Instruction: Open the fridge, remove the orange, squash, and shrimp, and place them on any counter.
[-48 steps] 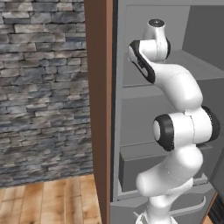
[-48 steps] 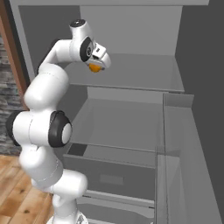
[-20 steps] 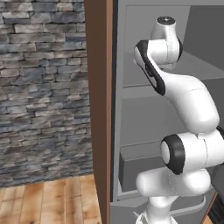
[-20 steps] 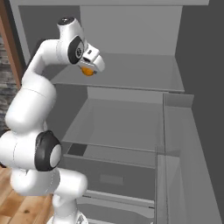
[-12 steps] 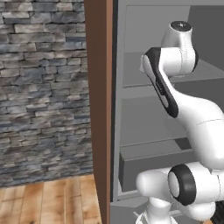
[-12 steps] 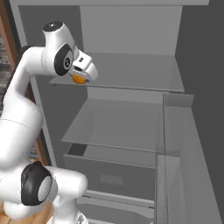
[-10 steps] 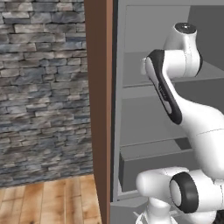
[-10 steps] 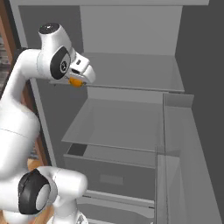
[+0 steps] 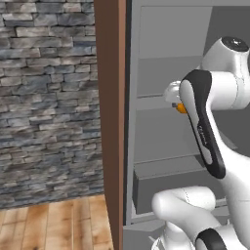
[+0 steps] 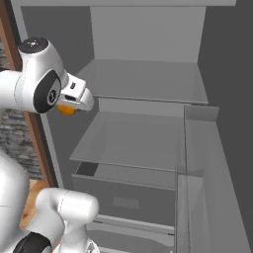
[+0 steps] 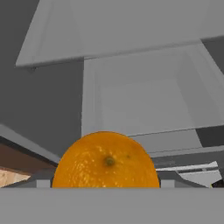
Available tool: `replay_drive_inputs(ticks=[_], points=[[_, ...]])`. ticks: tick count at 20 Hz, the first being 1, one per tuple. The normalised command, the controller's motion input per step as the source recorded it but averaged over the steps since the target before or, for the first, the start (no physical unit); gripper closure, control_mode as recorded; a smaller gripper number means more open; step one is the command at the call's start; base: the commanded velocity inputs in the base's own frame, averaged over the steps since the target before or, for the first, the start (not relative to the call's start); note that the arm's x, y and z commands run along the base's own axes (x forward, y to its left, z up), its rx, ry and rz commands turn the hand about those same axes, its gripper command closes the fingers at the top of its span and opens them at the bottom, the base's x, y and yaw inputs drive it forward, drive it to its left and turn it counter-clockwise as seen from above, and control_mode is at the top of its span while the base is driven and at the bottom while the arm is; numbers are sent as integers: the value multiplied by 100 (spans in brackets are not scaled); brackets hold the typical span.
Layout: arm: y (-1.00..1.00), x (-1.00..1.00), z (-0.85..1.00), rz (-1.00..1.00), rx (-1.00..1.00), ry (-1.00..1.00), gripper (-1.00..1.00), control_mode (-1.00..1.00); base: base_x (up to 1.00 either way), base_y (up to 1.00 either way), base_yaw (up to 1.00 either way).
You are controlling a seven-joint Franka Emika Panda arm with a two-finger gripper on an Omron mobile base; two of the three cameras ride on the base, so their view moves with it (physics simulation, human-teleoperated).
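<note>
One item in hand — the orange point(image 11: 105, 160) sits between the jaws of the gripper point(image 10: 69, 105), which stand wide and clamp it across its full width. From the right base view the fruit peeks out under the hand at the left edge of the open fridge point(image 10: 148, 79), level with the gap between the upper and middle shelves. Left base view shows the same: orange point(image 9: 181, 108) just past the fridge's left wall, tucked behind the forearm.

Hand view looks down over the fruit onto the grey drawer point(image 11: 144, 100) and the shelf above it.

Key relation: fruit is round, so no long axis to align — it's centred in the jaws, nothing to re-seat. My read: next move is carry-out toward the near-left, clear of the brown side panel point(image 9: 110, 122), then to a counter. Squash and shrimp I can't spot on these shelves.
</note>
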Motion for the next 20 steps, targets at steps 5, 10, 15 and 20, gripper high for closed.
replay_drive_inputs(ticks=[5, 10, 15, 20], points=[[18, -48, -2, 7, 0, 3, 100, -100, 0, 0, 0], [0, 0, 0, 1, 0, 0, 100, -100, 0, 0, 0], [0, 0, 0, 0, 0, 0, 100, -100, 0, 0, 0], [7, -12, 0, 2, 0, 0, 100, 100, -25, 19, 5]])
